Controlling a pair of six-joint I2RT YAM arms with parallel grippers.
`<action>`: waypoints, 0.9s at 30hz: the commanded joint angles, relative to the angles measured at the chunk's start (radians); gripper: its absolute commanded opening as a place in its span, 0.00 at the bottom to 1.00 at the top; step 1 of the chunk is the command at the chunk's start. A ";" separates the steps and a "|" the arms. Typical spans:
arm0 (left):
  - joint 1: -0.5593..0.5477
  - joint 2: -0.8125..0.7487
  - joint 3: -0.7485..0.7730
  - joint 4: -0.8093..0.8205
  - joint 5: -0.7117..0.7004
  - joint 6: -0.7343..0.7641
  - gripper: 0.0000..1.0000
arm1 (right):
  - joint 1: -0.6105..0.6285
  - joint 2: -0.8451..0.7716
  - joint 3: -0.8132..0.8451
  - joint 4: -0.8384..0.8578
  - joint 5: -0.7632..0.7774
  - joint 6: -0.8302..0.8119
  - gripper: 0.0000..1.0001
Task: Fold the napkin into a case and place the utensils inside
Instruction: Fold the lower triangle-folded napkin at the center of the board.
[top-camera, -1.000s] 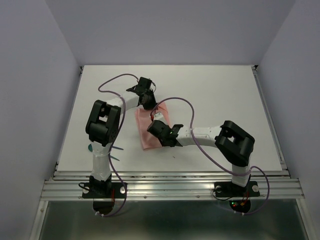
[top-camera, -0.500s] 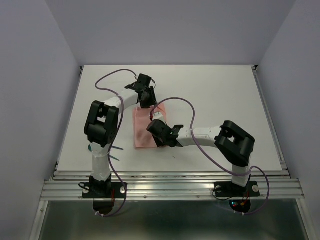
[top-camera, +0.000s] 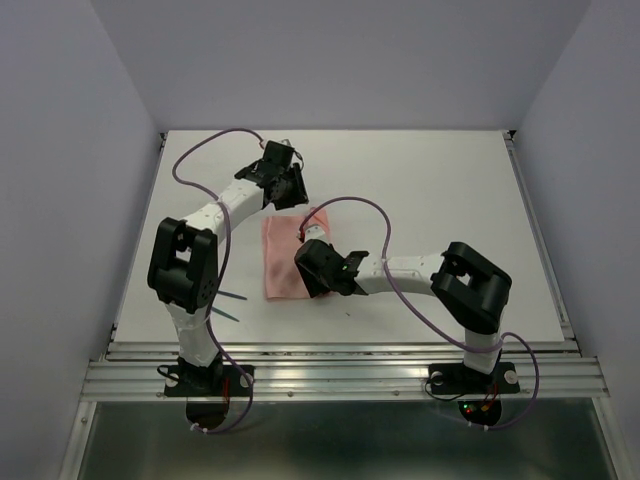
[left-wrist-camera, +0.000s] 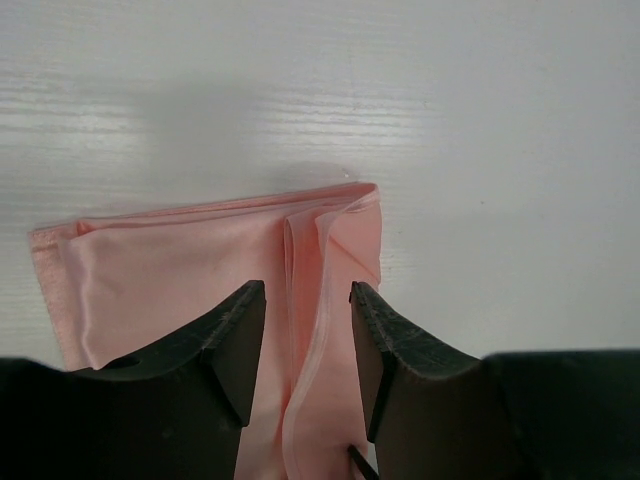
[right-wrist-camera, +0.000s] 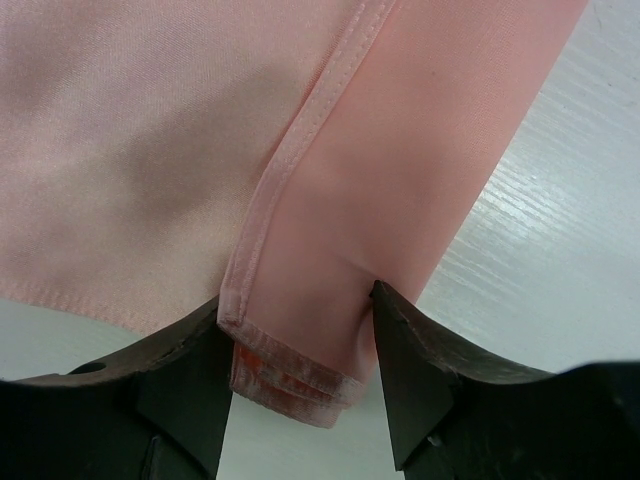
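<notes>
The salmon-pink napkin (top-camera: 283, 262) lies folded into a narrow layered rectangle in the middle of the table. My left gripper (top-camera: 287, 192) hovers over its far end, open. In the left wrist view the jaws (left-wrist-camera: 305, 290) straddle a raised fold of the napkin (left-wrist-camera: 180, 270) without pinching it. My right gripper (top-camera: 314, 268) is at the napkin's near right edge, open. Its fingertips (right-wrist-camera: 297, 295) stand either side of a layered corner of the napkin (right-wrist-camera: 330, 200). The teal utensils (top-camera: 230, 312) lie near the front left, partly hidden by the left arm.
Purple cables (top-camera: 355, 203) loop from both arms above the table. The white table (top-camera: 430, 190) is bounded by grey walls at the left, back and right. A metal rail (top-camera: 340, 375) runs along the near edge by the arm bases.
Both grippers have opened and let go of the napkin, which now lies flatter and squarer to the table. The left arm has swung back and to the left.
</notes>
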 joint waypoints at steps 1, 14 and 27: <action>0.003 -0.076 -0.033 -0.005 -0.018 0.007 0.50 | 0.010 -0.016 -0.029 -0.014 -0.031 0.015 0.59; -0.002 -0.073 -0.174 0.101 0.207 -0.002 0.10 | 0.010 -0.025 -0.044 -0.002 -0.036 0.002 0.61; -0.004 0.071 -0.177 0.115 0.171 0.007 0.00 | 0.010 -0.087 -0.053 -0.002 -0.033 -0.013 0.62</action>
